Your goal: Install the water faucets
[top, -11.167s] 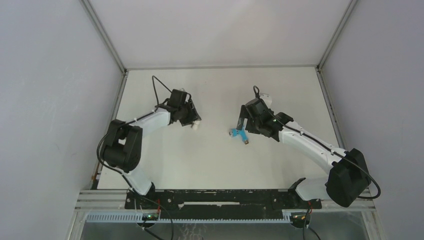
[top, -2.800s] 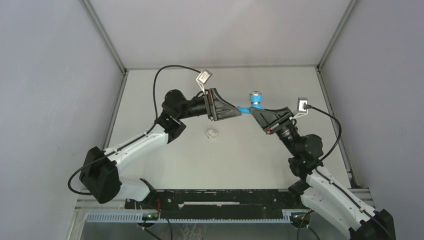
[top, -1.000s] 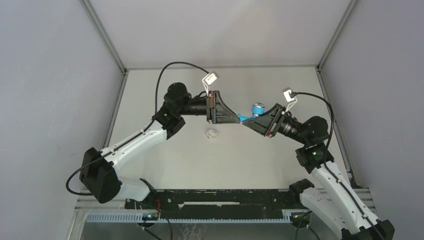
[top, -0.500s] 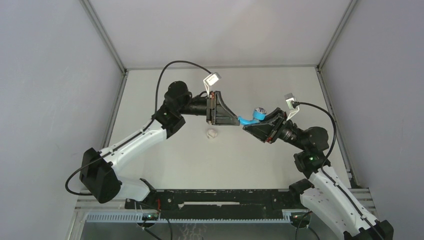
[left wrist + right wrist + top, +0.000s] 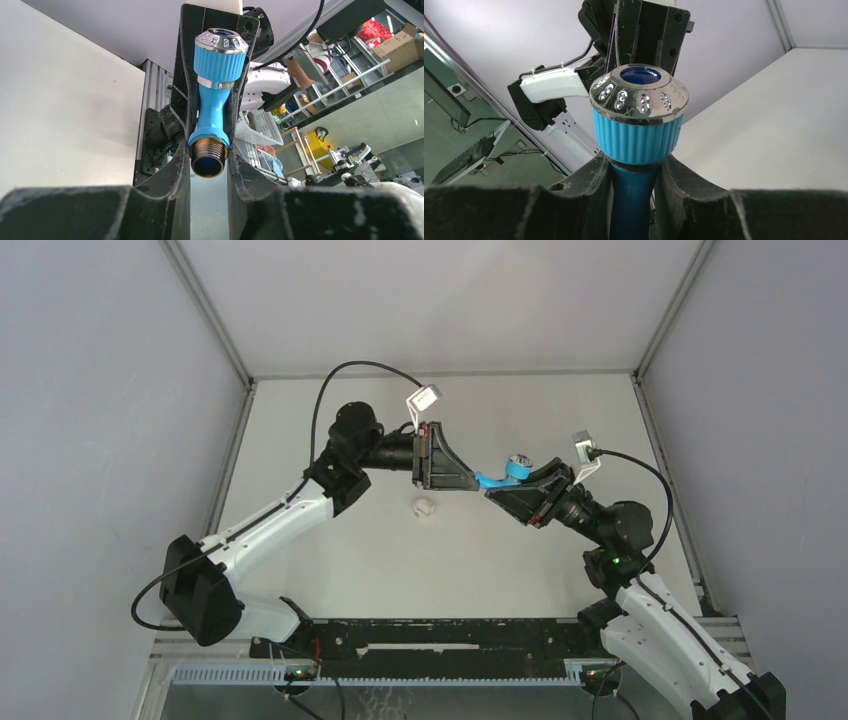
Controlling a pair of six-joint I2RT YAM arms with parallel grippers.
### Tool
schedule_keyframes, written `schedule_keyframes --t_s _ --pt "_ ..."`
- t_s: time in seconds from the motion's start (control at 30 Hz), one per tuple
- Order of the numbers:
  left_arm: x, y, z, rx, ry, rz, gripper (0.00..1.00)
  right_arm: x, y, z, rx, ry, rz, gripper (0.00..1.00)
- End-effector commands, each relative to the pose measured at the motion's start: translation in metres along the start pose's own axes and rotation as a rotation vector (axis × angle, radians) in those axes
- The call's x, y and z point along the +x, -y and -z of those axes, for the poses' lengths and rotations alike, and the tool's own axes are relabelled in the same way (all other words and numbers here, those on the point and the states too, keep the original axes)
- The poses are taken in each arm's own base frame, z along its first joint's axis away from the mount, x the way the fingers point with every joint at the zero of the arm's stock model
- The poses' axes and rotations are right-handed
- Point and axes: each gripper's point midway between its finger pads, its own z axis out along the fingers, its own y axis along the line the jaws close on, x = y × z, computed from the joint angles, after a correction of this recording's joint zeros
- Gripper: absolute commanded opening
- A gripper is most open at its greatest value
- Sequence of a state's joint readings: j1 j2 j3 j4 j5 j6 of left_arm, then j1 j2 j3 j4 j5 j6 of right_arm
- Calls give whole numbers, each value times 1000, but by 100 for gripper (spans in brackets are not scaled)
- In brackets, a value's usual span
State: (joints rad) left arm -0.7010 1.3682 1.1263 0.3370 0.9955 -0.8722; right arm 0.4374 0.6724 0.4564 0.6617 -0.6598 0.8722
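Water faucet: blue body, chrome-capped knob, brass threaded end; held in mid-air above the table, between both wrists.

1. Table: pale, walled on three sides. The side walls lie close to both arms' elbows.
2. Right gripper: pinching the faucet stem just under the knob.
3. Left gripper: fingers flank the threaded end and grip it.
4. White fitting: lies on the table, below the left wrist.

Handling note: likely a hand-to-hand regrip. Secure the left hold before the right lets go, keep the axis straight, and spare the threads.
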Motion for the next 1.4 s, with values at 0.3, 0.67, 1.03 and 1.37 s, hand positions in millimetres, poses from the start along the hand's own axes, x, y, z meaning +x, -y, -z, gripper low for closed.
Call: schedule_keyframes --t_s 0.3,0.67,1.03,1.37 --pt "-19 16 0 9 5 -90 0 -8 -27 1 -80 -5 103 35" --pt "-17 14 0 -8 -19 -87 0 -12 -37 5 -83 -20 174 53" --pt "-10 18 3 6 -47 -93 0 -18 -31 1 -62 11 151 54" --pt "-10 20 4 8 -49 -98 0 -17 -28 -3 -64 4 121 36"
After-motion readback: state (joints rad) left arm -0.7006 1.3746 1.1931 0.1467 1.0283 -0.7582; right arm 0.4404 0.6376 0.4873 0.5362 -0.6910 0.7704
